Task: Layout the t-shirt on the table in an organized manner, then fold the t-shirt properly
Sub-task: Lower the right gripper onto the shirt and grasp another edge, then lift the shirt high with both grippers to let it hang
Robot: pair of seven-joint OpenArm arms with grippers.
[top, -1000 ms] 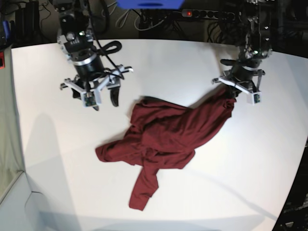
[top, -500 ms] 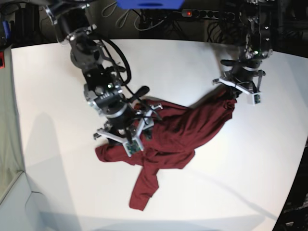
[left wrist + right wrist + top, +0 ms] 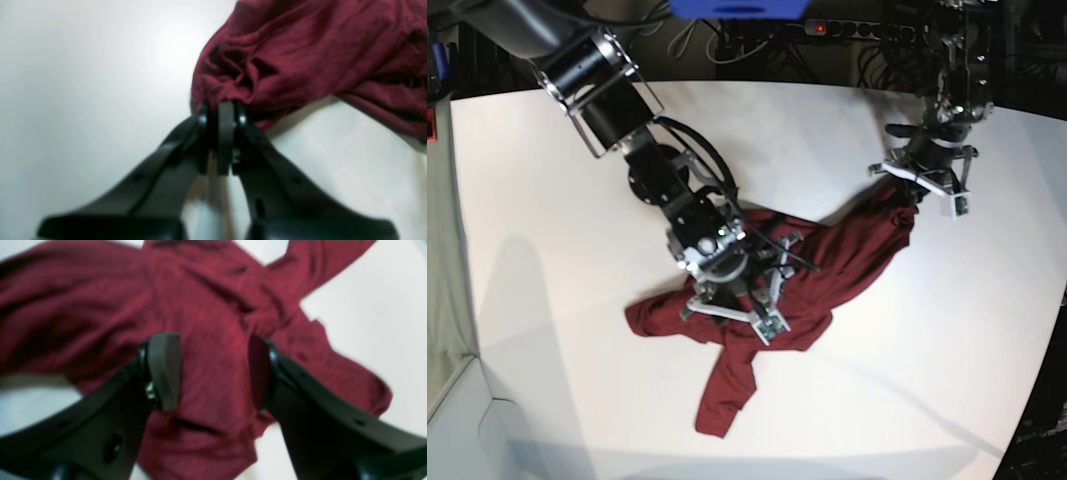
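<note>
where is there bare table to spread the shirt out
Bare table lies along the base view's left edge beside the shirt, and below it. Crowded middle: right gripper open over the cloth, left gripper pinching its corner.

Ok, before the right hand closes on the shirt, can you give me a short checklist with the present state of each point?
1. Left hand shut on a corner of the t-shirt: ok.
2. Right hand open, fingers wide apart: ok.
3. Right hand above cloth, not bare table: ok, maroon fabric fills the gap between the fingers.
4. Fingers already touching the cloth: cannot tell, the wrist view is blurred.
5. T-shirt laid flat: not ok, it is bunched, with a part trailing toward the near edge.
6. Which part of the shirt lies under the right hand (hem, sleeve, collar): cannot tell.
</note>
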